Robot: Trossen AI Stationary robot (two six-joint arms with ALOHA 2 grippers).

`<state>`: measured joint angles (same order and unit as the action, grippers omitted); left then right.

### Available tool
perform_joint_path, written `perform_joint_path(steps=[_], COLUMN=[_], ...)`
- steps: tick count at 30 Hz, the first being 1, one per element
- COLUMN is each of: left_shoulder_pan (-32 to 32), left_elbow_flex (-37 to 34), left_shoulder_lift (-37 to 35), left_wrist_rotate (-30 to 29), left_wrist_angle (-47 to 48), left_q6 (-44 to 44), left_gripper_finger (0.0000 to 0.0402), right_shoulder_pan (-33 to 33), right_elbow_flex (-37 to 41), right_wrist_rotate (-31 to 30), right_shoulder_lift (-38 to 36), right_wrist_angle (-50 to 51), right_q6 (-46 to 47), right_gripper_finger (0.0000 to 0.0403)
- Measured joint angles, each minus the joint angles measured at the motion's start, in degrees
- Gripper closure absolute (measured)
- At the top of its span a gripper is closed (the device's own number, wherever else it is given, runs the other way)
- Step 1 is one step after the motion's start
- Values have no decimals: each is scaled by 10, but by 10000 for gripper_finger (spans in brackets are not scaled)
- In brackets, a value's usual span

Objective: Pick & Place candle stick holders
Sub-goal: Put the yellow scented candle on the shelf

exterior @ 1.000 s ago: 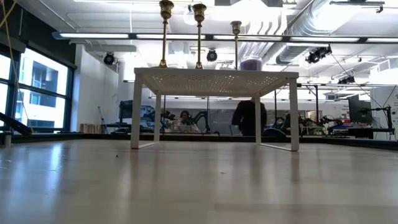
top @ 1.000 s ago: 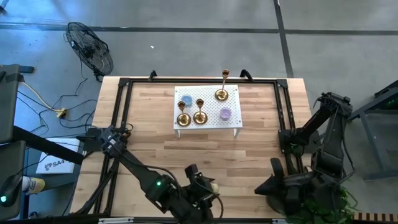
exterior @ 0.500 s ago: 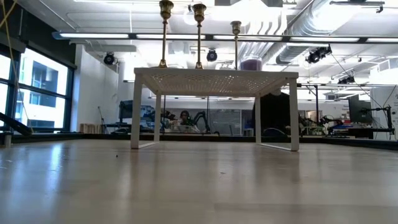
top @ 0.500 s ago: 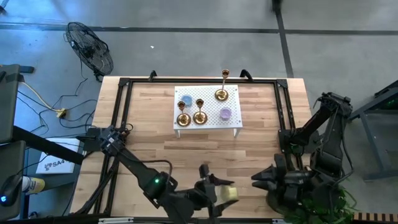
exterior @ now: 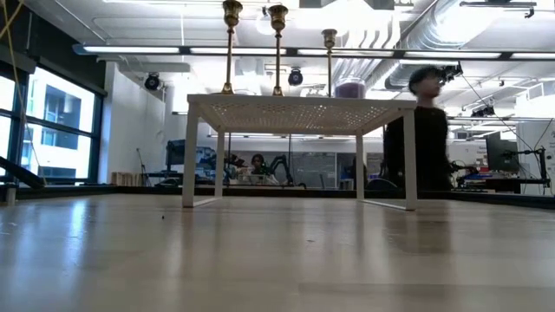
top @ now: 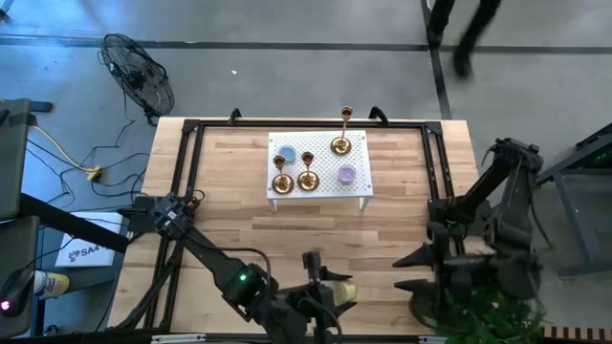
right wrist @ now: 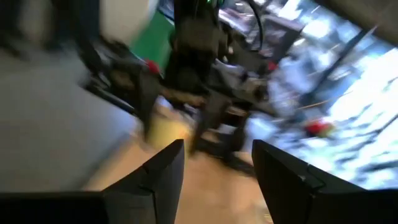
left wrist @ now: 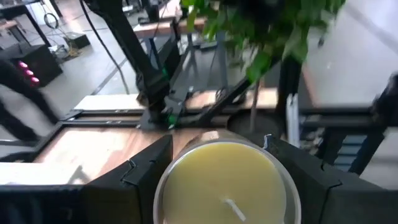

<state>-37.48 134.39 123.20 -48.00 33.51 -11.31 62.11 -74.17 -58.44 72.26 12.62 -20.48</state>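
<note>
Three gold candle stick holders (top: 280,182) (top: 307,179) (top: 340,143) stand by their round bases on a small white rack (top: 359,187) at the table's far middle. In the low view their slim stems (exterior: 231,48) (exterior: 277,48) (exterior: 329,59) rise above the rack top (exterior: 299,108). My left gripper (top: 337,290) is at the near edge, shut on a glass jar with a pale yellow candle (left wrist: 227,186). My right gripper (top: 400,273) stands open to its right, pointing at the left one, with nothing between its fingers (right wrist: 163,171). My left gripper pinches the candle jar between its two fingers, one on each side of the glass wall near the rim (left wrist: 163,180). The fingers (left wrist: 140,177) come at it about level. The jar's open top and wick face up toward the wrist camera; its bottom is hidden.
A blue cup (top: 285,153) and a purple cup (top: 347,174) share the rack. Black frame rails (top: 186,182) run along the table's sides. A green plant (top: 488,308) sits near the right arm. A fan (top: 139,72) stands on the floor. A person (exterior: 425,130) walks behind the table.
My right gripper has opened, risen a little and turned a little, still pointing toward the table's left. My left gripper has lifted slightly and rolled with the candle jar still between its fingers. A person has walked across behind the table.
</note>
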Motion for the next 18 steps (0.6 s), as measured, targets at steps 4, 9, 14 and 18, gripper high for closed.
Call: perform_joint_path(steps=[4, 9, 14, 18], left_shoulder_pan=[3, 17, 32, 32], left_elbow_flex=[0, 0, 0, 0], left_shoulder_lift=[0, 0, 0, 1], left_wrist_rotate=[-1, 37, 69, 66], left_wrist_angle=[51, 73, 75, 74], left_q6=[21, 36, 40, 55], left_gripper_finger=[180, 180, 180, 180], right_shoulder_pan=[-21, -63, -81, -94], right_elbow_flex=[0, 0, 0, 0], right_wrist_rotate=[132, 250, 258, 244], right_shoulder_lift=[-43, -65, -40, -29], right_wrist_angle=[40, 99, 133, 129], right_q6=[177, 254, 223, 305], right_gripper_finger=[218, 218, 218, 218])
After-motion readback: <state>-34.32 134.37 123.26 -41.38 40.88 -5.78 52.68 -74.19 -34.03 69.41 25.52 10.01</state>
